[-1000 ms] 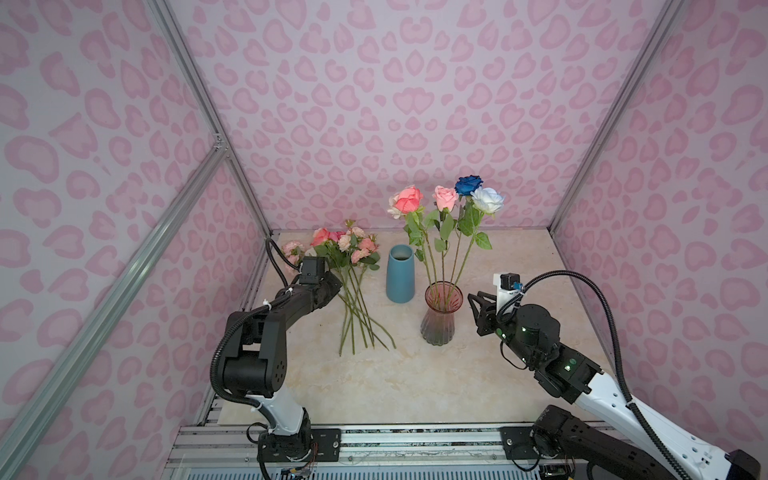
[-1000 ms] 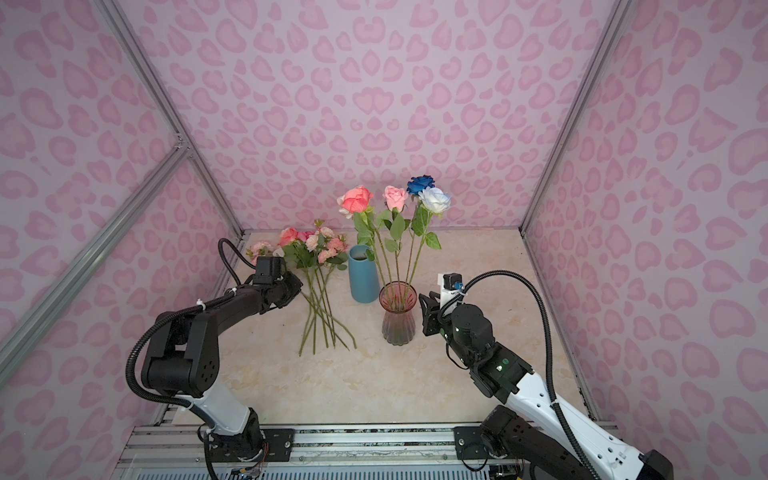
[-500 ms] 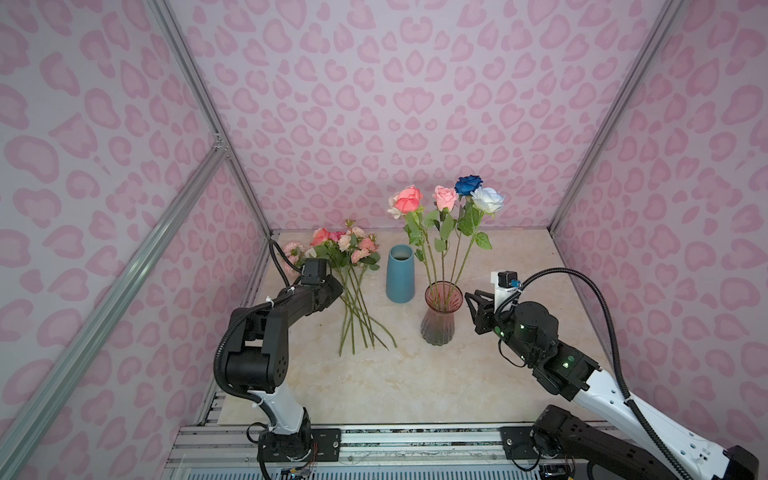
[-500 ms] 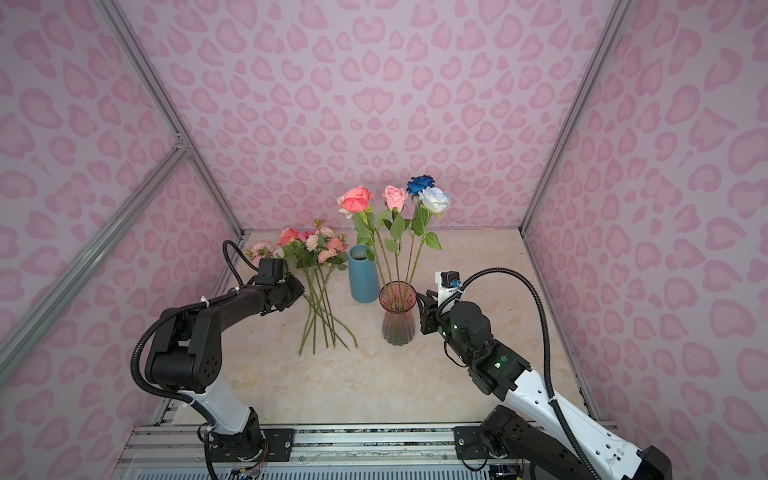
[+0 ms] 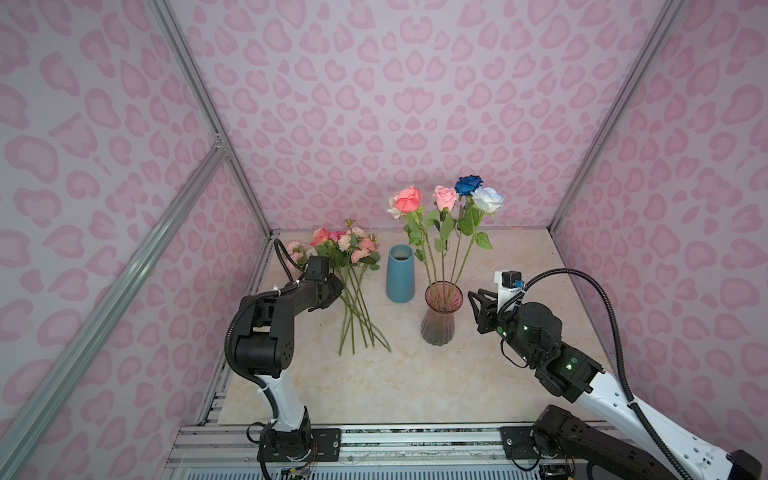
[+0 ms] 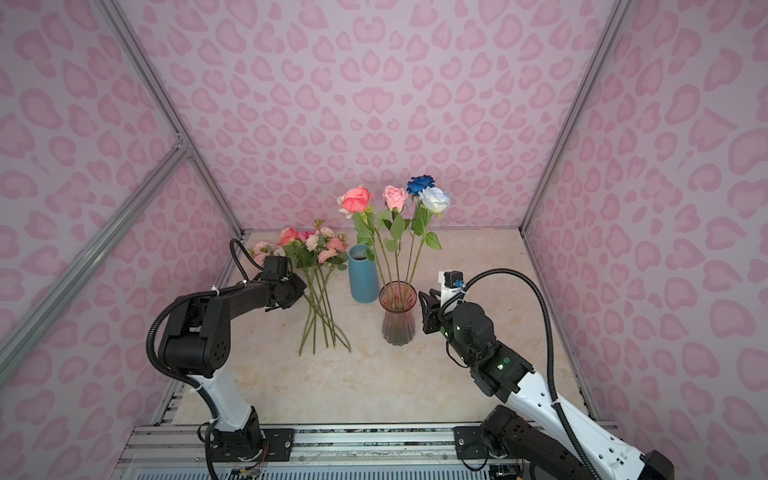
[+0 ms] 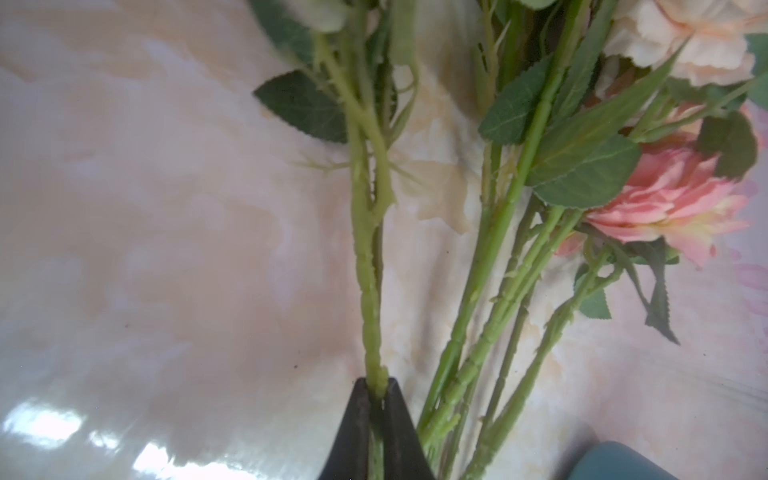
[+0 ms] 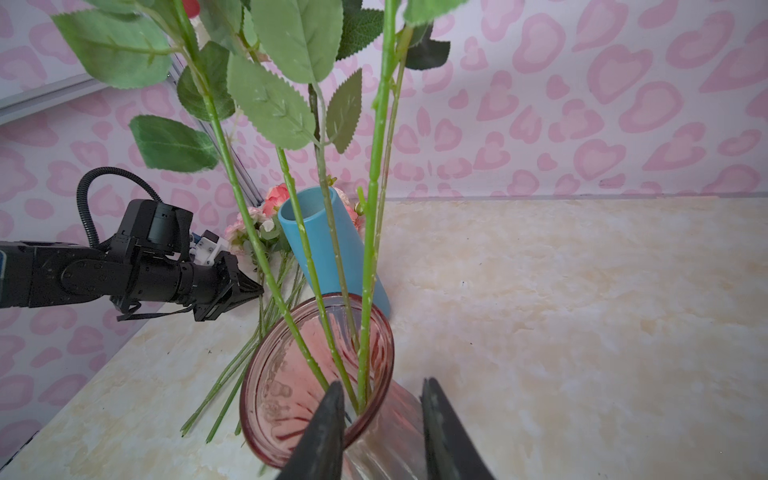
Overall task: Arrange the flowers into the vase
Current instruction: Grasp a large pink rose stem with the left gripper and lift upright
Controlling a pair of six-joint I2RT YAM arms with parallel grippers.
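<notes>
Marble table (image 5: 415,386), pink walls (image 5: 374,104). Both top views: loose flowers (image 5: 358,254) lie left of blue vase (image 5: 400,278); four roses (image 5: 444,197) stand in glass vase (image 5: 438,324) just right of it. Left wrist: left gripper (image 7: 376,384) clamped on one stem (image 7: 368,270). Right wrist: right gripper (image 8: 382,381) part open, just right of glass vase rim; contact hard to tell.

The left gripper (image 5: 341,286) sits a little nearer the loose flowers (image 5: 357,248) than a second ago. Its jaws, apart half a second ago, now pinch one green stem (image 7: 366,270).
</notes>
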